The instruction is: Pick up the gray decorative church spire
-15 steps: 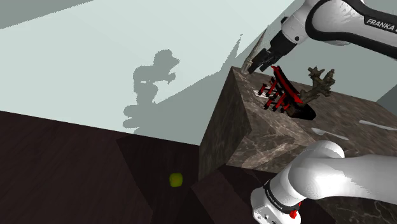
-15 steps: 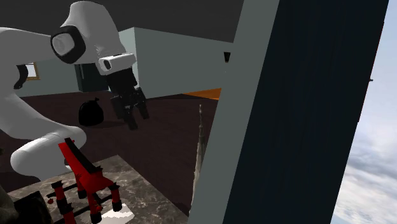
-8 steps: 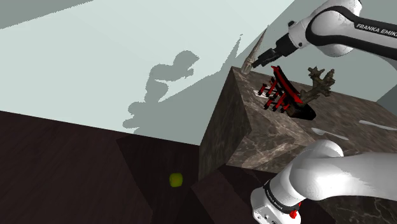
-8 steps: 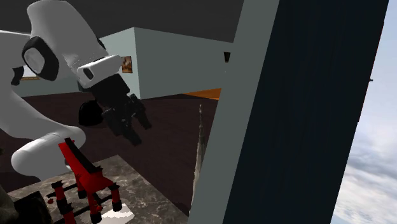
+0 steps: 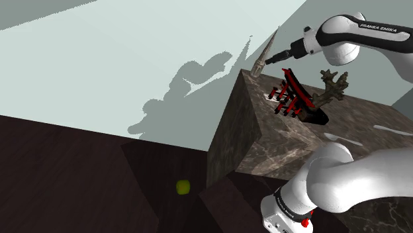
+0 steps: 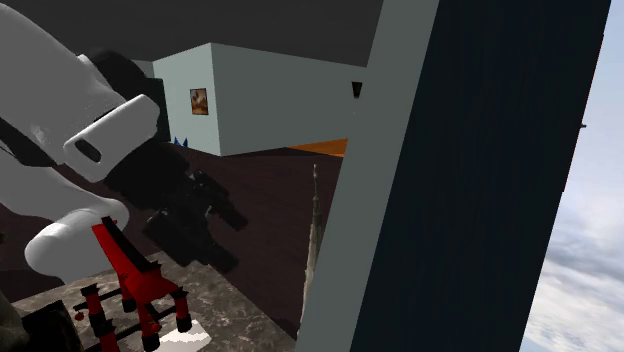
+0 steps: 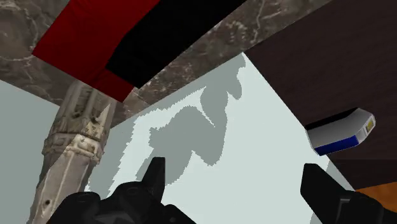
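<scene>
Dark marbled table (image 5: 261,142): grey spire (image 5: 265,54) upright at its far corner, red-and-black rack (image 5: 292,96) near it, gnarled brown branch (image 5: 329,91) behind the rack.

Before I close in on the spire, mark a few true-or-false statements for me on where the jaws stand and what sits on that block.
1. The jaws are open. True.
2. The spire stands at a corner of the marbled block. True.
3. The spire is between the jaws. False: in the wrist view it is off to one side, outside the nearer finger.
4. The red and black model lies on the floor. False: it stands on the block, near the spire.
5. A yellow-green ball lies on the dark floor. True.
</scene>
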Robot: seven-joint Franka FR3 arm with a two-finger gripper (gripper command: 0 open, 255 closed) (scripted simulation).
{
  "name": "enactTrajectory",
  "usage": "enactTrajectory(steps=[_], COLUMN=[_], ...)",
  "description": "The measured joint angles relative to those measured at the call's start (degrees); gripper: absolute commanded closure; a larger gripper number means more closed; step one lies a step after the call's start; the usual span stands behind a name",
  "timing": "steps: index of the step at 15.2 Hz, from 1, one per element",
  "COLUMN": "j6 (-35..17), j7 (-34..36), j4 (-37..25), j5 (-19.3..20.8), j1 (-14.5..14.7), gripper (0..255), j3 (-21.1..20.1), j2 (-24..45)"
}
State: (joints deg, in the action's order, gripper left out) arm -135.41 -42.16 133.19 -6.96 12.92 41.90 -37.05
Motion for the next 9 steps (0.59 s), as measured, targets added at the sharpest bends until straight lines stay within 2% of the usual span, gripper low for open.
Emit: enactTrajectory(steps=[3, 7, 9], j6=[-2.24, -3.66, -4.28], j7=[-8.04, -18.52, -23.07], j4=[-3.92, -11.74, -15.86], j5=[-4.43, -10.88, -13.33], j1=[7.17, 20.93, 29.15], gripper=[0, 0, 0], j3=[8.93, 23.44, 31.36], j2=[1.80, 3.75, 3.36])
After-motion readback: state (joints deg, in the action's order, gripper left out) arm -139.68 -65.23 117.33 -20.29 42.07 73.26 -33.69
